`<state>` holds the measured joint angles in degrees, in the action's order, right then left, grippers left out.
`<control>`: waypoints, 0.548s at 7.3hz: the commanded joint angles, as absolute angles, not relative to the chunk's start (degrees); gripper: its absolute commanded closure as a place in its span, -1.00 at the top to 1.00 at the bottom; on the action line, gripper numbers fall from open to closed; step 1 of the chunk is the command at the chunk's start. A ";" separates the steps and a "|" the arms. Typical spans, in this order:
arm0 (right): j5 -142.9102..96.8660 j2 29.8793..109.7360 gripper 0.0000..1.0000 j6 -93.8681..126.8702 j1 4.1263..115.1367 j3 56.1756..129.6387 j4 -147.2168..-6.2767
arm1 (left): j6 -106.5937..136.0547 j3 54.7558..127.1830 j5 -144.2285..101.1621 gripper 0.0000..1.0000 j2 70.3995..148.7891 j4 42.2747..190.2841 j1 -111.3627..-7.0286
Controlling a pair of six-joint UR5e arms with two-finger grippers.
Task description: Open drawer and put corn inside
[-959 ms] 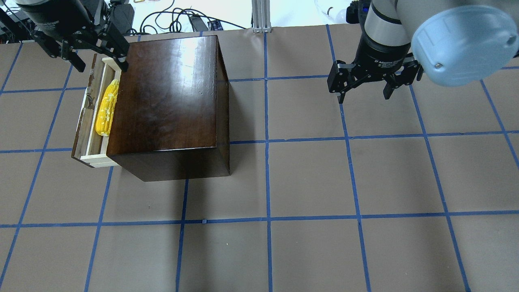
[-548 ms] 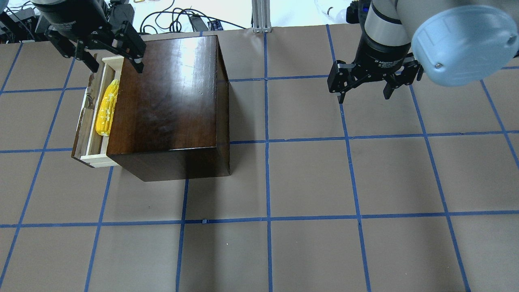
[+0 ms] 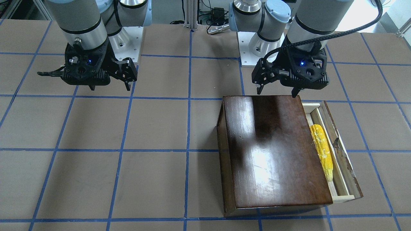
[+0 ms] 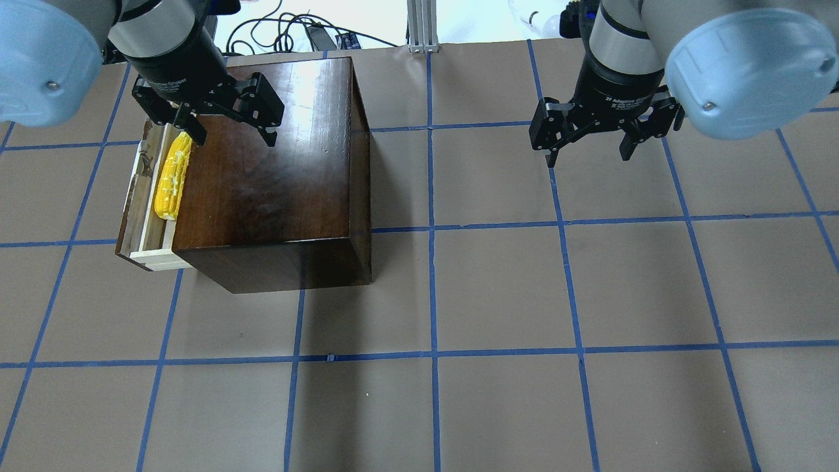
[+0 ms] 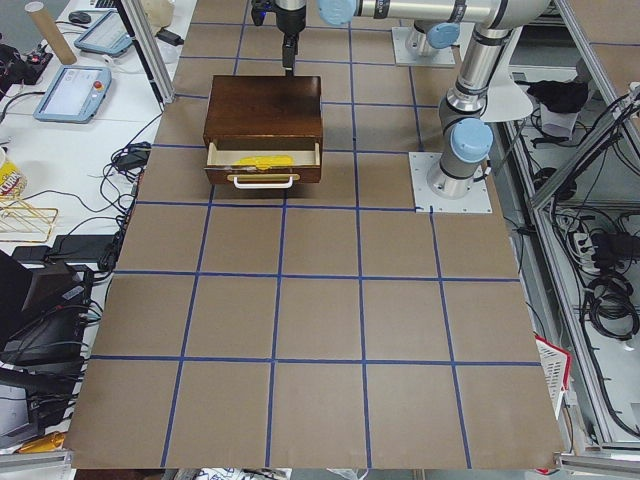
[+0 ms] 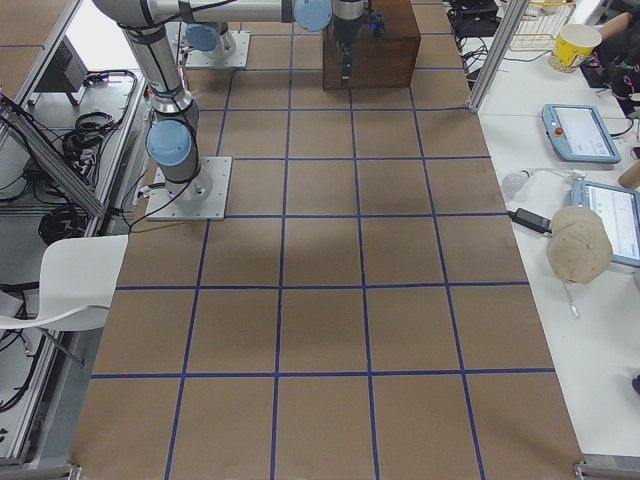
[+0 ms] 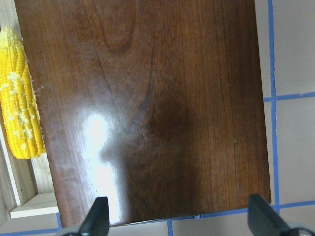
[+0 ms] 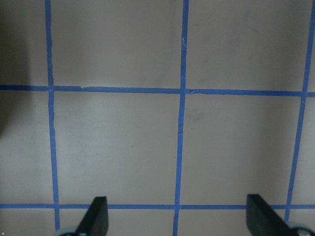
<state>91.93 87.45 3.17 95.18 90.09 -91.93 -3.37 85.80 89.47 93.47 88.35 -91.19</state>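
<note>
two spread, empty: left claw, right claw. swung left one from drawer end to above box within last second. leaves corn lying in open drawer; looks like retreat, task done.

1. One wooden box is sitting on one surface.
2. One drawer is sticking out of the box.
3. One corn is lying in it.
4. Two robot arms are standing by: the left arm and the right arm.
5. Two end effectors are hanging there: the left end effector and the right end effector.
</note>
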 commanded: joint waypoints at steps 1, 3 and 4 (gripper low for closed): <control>91.93 87.45 1.00 3.16 95.19 90.09 -91.93 | -3.25 85.87 89.56 1.00 92.64 88.68 -91.23; 91.93 87.45 1.00 3.16 95.19 90.09 -91.93 | -3.16 85.69 89.65 1.00 92.46 88.86 -91.23; 91.93 87.45 1.00 3.16 95.19 90.09 -91.93 | -3.16 85.78 89.65 1.00 92.11 88.86 -91.23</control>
